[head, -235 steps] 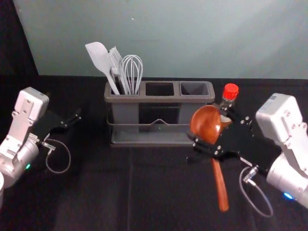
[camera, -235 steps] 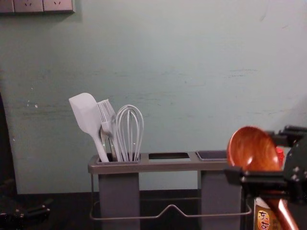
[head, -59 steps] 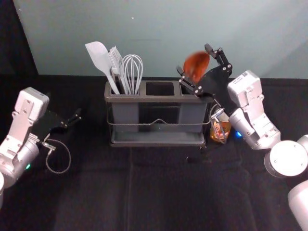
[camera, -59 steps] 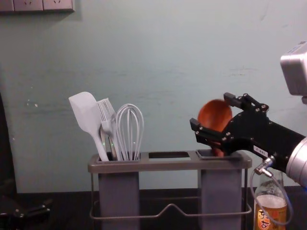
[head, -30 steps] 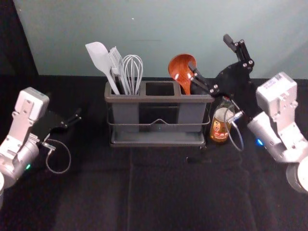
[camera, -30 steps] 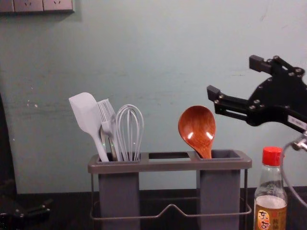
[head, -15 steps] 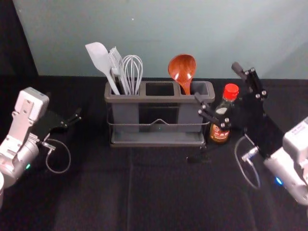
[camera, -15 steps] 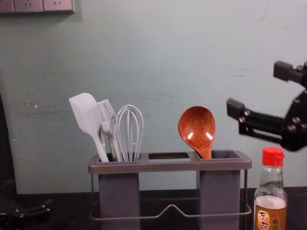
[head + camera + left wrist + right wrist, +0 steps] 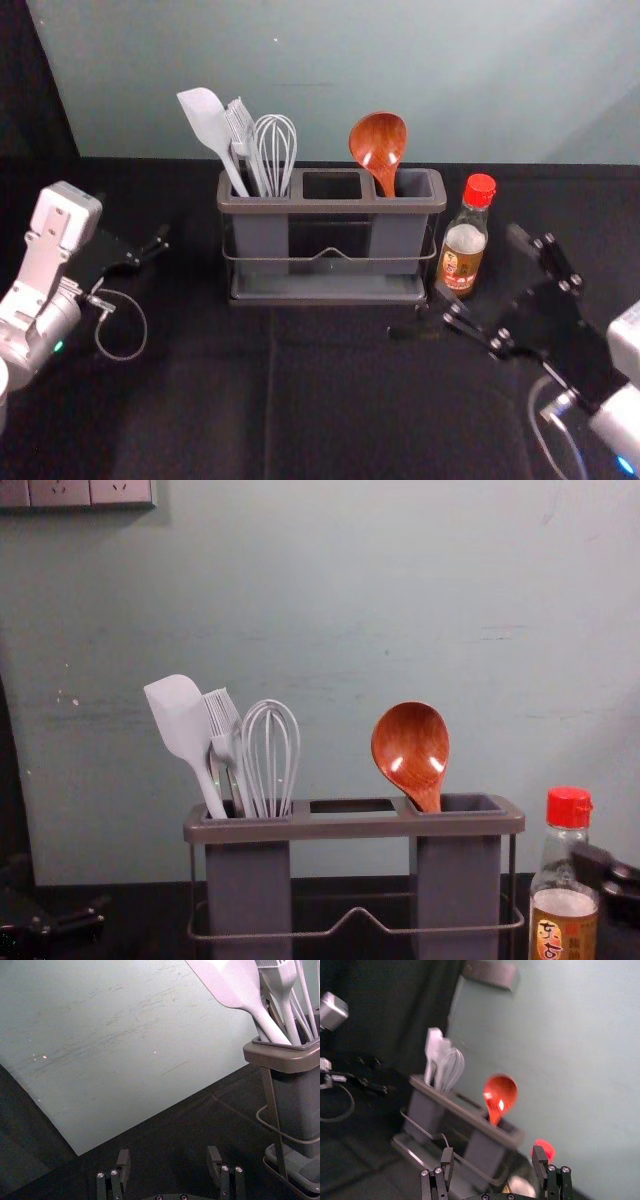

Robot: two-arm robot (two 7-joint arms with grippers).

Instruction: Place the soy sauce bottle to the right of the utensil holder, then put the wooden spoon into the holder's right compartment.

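Two grippers, both with fingers spread, pinching nothing. Right gripper (image 9: 478,264): forward of the right arm, before and beside the soy sauce bottle (image 9: 463,250); one fingertip near the bottle's base, contact not to be determined, the other off to its right.

Left gripper (image 9: 132,220): parked at the left, well apart from the holder's left end.

One soy sauce bottle, red-capped, upright on the dark cloth (image 9: 330,400), just beside the right end of the utensil holder (image 9: 330,206); a narrow gap shows between the bottle's cap and the holder's top rim.

One wooden spoon (image 9: 378,145), bowl uppermost, handle down in the holder's right compartment, set toward that compartment's left edge, with room inside the rim to its right.

One holder, three top openings, near the cloth's back edge. Its left compartment carries one pale spatula (image 9: 208,122), one brush (image 9: 240,125) and one whisk (image 9: 276,140); the middle opening separates these from the spoon.
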